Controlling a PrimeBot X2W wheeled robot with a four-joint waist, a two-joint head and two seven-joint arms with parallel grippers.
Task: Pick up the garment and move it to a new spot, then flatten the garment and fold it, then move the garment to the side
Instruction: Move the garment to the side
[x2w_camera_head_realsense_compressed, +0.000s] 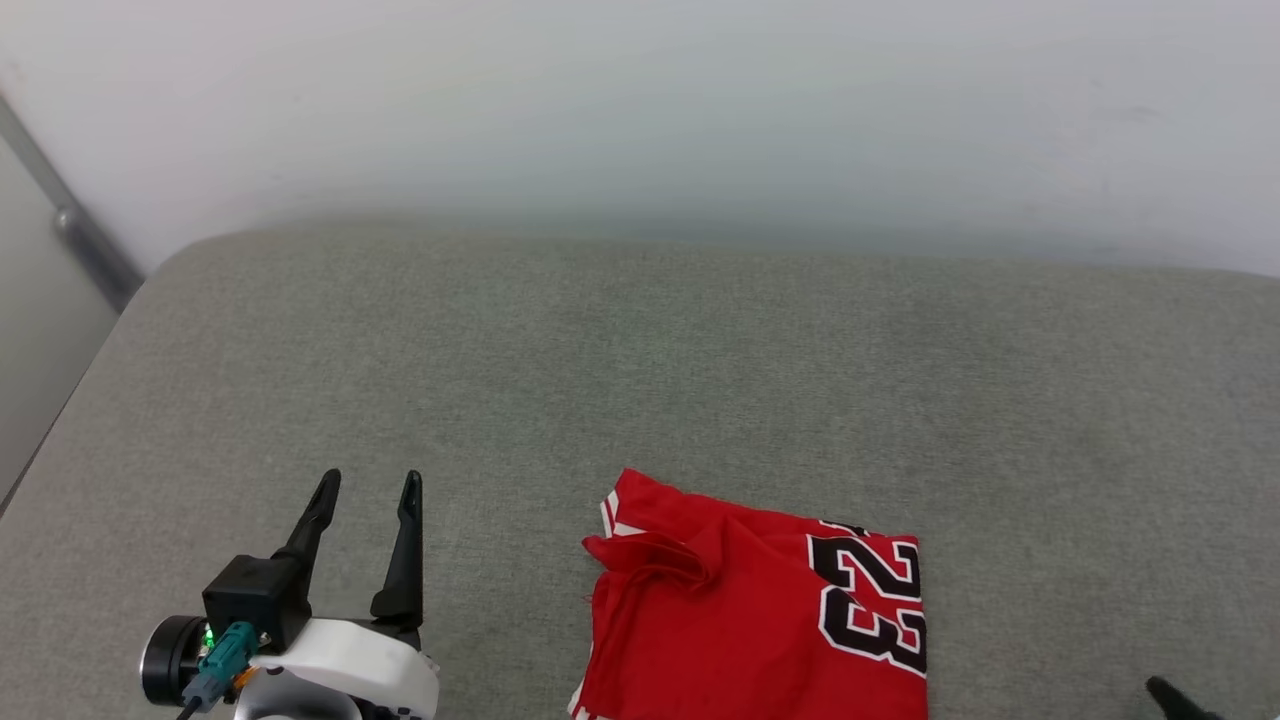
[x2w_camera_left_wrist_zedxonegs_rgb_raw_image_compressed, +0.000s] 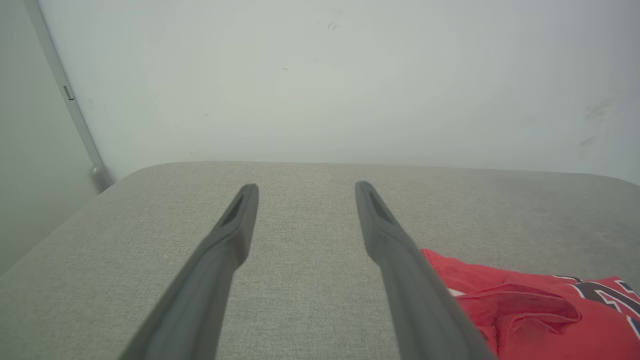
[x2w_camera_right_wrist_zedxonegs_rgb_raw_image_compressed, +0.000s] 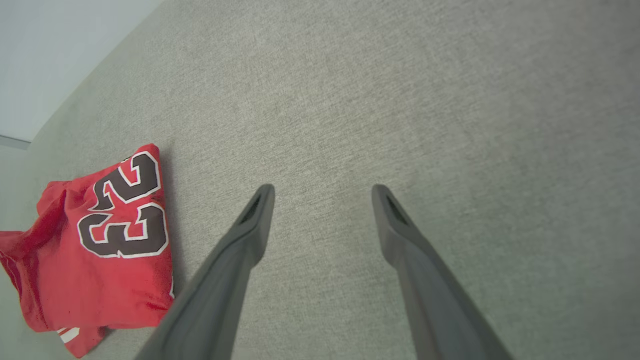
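Observation:
The red garment (x2w_camera_head_realsense_compressed: 750, 610) lies folded into a compact rectangle on the grey cushion, near the front edge, with the black "23" on its right part and a bunched fold at its upper left. In the left wrist view the garment (x2w_camera_left_wrist_zedxonegs_rgb_raw_image_compressed: 530, 310) sits at the lower right; in the right wrist view the garment (x2w_camera_right_wrist_zedxonegs_rgb_raw_image_compressed: 100, 240) lies at the left. My left gripper (x2w_camera_head_realsense_compressed: 368, 485) is open and empty, to the left of the garment and apart from it; the left gripper (x2w_camera_left_wrist_zedxonegs_rgb_raw_image_compressed: 306, 187) holds nothing. My right gripper (x2w_camera_right_wrist_zedxonegs_rgb_raw_image_compressed: 322, 189) is open over bare cushion, right of the garment; one fingertip (x2w_camera_head_realsense_compressed: 1160, 688) shows at the lower right.
The grey fabric cushion (x2w_camera_head_realsense_compressed: 640, 370) spreads wide behind and beside the garment. A pale wall (x2w_camera_head_realsense_compressed: 640, 100) stands behind it. A grey metal bar (x2w_camera_head_realsense_compressed: 70, 220) runs down at the far left, past the cushion's rounded left corner.

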